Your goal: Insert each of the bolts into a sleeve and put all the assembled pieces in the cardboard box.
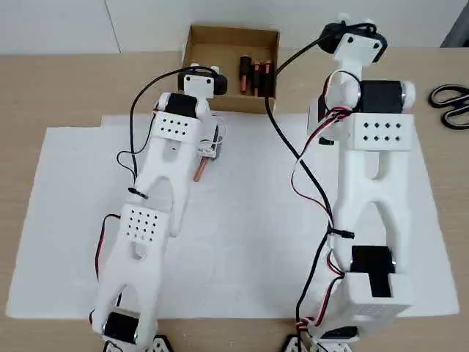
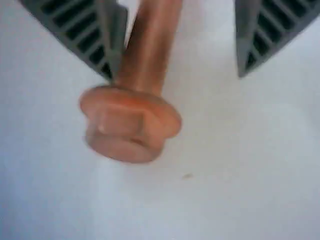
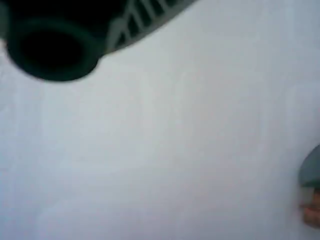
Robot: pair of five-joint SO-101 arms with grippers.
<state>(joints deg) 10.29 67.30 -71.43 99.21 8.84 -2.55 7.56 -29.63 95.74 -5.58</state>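
Left claw (image 2: 176,75): open. A copper bolt (image 2: 131,125) runs up between the two grey ribbed fingers (image 2: 107,40). One finger touches the shaft; the other stands clear of it with white sheet showing in the gap. The flanged hex head points toward the camera, past the fingertips. Whether the head rests on the sheet or hangs just above it cannot be told.

High view: the bolt sticks out at a slant from the left claw, over the far part of the white sheet (image 1: 242,220), on the near side of the cardboard box (image 1: 194,44) and apart from it.

Right claw (image 1: 322,126): tucked under its own arm in the high view, near the far edge of the sheet. Open or closed cannot be told. In the right wrist view a black sleeve (image 3: 50,50) sits close up against the claw, its hollow end facing the camera, with bare sheet beyond it.

Cardboard box: at the far edge of the table (image 1: 58,88), between the two arms (nearer the left arm). Inside, toward its right side, several assembled pieces (image 1: 253,75) lie side by side, dark sleeves with copper ends showing.

Other: a pair of scissors (image 1: 451,103) lies on bare table off the right edge of the sheet, well apart from both claws.
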